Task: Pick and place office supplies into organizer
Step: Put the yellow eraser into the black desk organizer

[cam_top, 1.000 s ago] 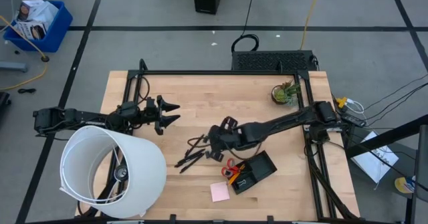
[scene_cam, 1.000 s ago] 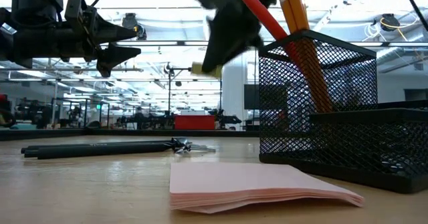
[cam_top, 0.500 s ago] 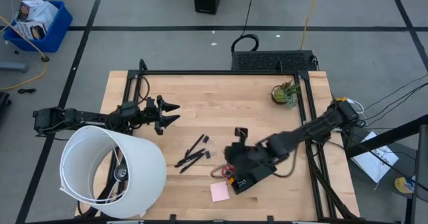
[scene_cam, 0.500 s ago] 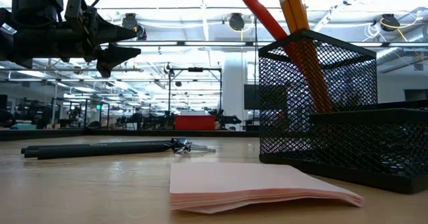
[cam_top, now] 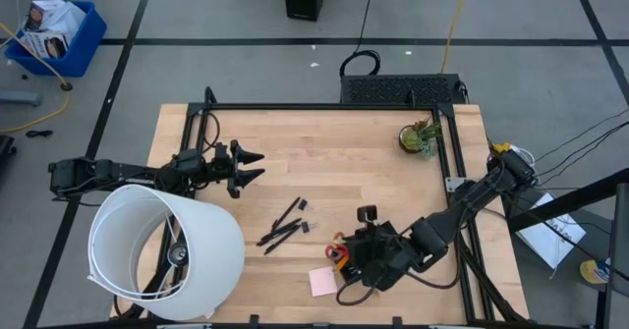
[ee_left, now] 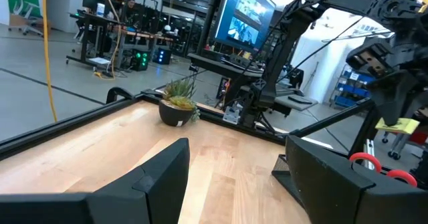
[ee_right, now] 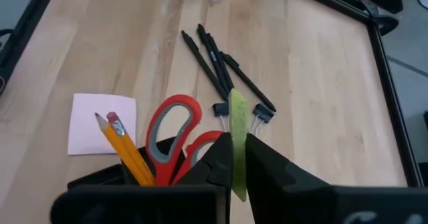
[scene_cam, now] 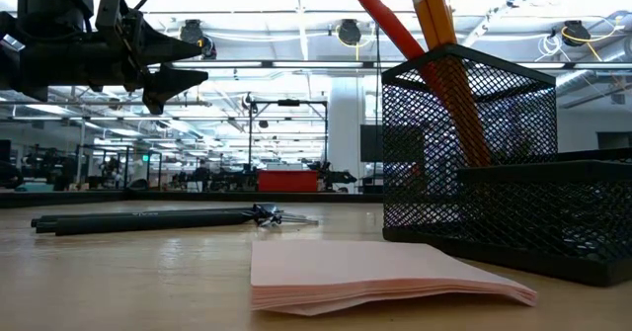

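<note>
A: Right tool [ee_right: 232, 158]? We see it clamped on a thin yellow-green item [ee_right: 237, 120], over the organizer [cam_top: 378, 255] near the counter's [cam_top: 334, 162] front edge.

B: Left tool [cam_top: 248, 166] apart, waiting. Scissors [ee_right: 175, 134] and pencils [ee_right: 124, 147] stand in the organizer; pens [cam_top: 280, 226] lie beside it.

From above, the right arm covers most of the organizer [cam_top: 378, 260], so its compartments can't be made out. The right gripper [ee_right: 238, 158] pinches a thin yellow-green item [ee_right: 237, 134]; what it is can't be told. The pencils [scene_cam: 434, 0] and scissors handle [scene_cam: 390, 20] run off the low view's top edge. The small clips [cam_top: 303, 205] are mere specks from above.
</note>
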`<action>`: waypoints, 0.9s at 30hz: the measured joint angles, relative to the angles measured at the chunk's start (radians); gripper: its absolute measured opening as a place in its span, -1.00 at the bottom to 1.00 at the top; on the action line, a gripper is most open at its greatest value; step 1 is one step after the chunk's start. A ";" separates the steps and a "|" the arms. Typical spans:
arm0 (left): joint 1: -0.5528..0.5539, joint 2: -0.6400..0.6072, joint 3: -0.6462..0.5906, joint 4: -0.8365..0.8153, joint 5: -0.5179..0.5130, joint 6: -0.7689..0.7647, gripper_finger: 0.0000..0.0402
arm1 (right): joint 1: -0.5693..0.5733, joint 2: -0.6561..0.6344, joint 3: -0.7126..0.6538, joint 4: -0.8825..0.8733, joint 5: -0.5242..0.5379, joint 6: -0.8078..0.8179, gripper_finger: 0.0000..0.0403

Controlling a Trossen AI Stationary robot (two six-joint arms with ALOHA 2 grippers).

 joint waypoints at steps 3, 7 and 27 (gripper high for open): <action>0.000 0.000 0.000 0.000 0.000 0.000 0.26 | 0.004 0.000 0.000 -0.006 -0.002 0.002 -0.89; 0.000 0.000 0.000 0.000 0.000 0.000 0.26 | 0.007 0.000 0.000 -0.014 -0.020 0.018 -0.87; 0.000 0.000 0.000 0.000 0.000 0.000 0.26 | 0.013 0.001 -0.002 -0.177 -0.459 0.512 -0.92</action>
